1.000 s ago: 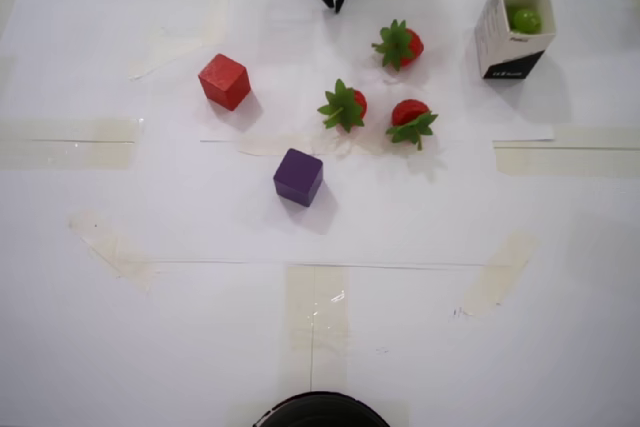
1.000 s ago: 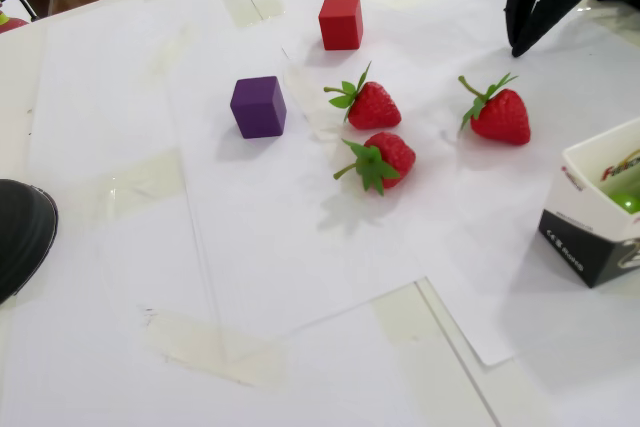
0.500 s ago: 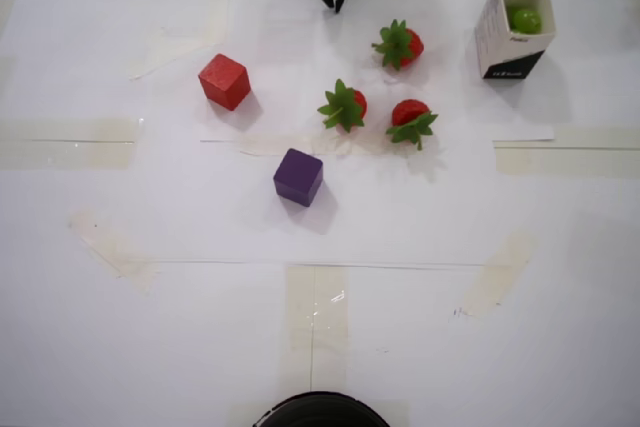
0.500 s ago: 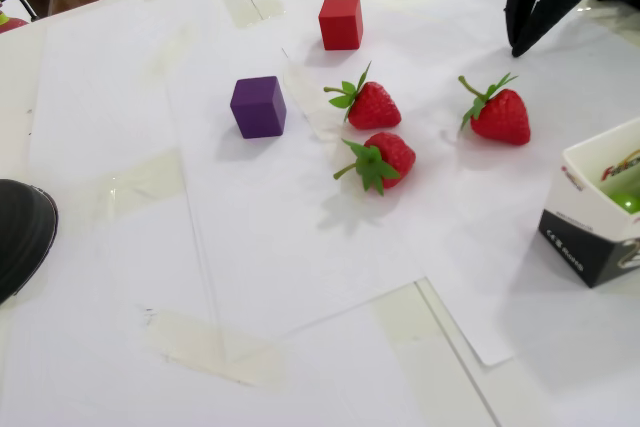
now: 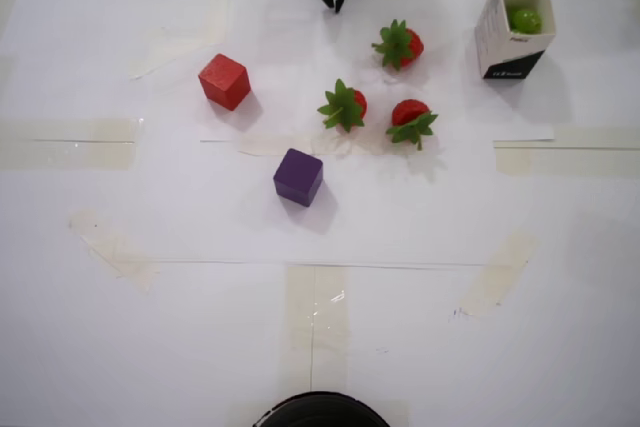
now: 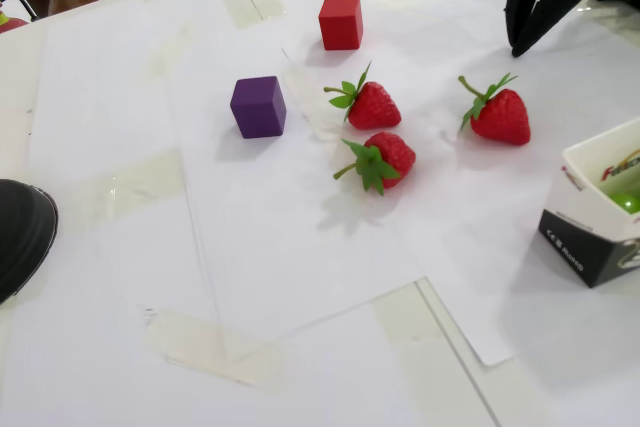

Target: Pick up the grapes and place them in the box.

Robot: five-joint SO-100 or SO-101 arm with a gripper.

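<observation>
The white box (image 5: pixel 503 43) with a black base stands at the back right in the overhead view, top open. A green grape (image 5: pixel 525 19) lies inside it. In the fixed view the box (image 6: pixel 585 215) is cut by the right edge, and the grape (image 6: pixel 628 203) shows only as a green patch within. My black gripper (image 5: pixel 333 6) hangs at the top centre of the overhead view, well left of the box. Its fingers converge to a point with nothing between them. The fixed view has the gripper (image 6: pixel 516 48) at the upper right, above a strawberry.
Three red strawberries (image 5: pixel 398 45) (image 5: pixel 344 106) (image 5: pixel 411 120) lie mid-table below the gripper. A red cube (image 5: pixel 224 81) and a purple cube (image 5: pixel 298 176) sit to their left. A black round object (image 5: pixel 320 411) pokes in at the bottom edge. Tape strips cross the white paper.
</observation>
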